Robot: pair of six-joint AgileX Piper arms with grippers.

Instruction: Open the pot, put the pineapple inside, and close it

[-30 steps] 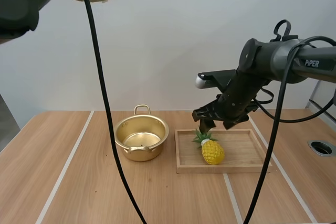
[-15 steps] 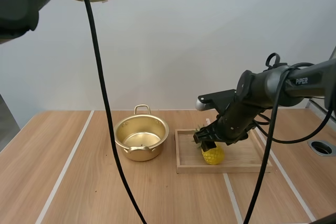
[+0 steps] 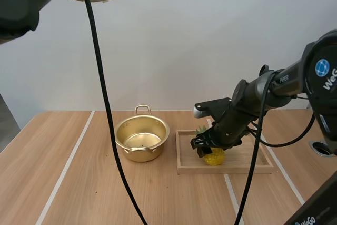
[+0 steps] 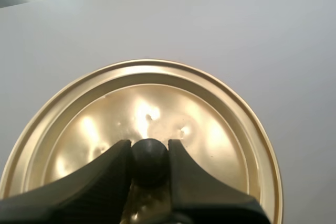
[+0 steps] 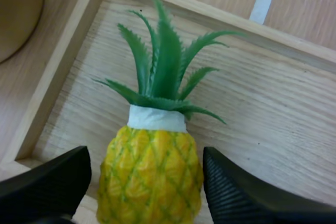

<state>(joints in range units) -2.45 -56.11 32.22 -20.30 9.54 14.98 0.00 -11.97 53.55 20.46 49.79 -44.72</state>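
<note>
The gold pot [image 3: 142, 138] sits open and empty. Just beside the pot, the pineapple [image 5: 152, 177] lies in the wooden tray [image 3: 231, 169] — my right gripper [image 5: 144, 163] is spread wide around it. High above the pot, my left gripper [image 4: 149, 153] pinches the lid [image 4: 210, 129] by its knob.
</note>
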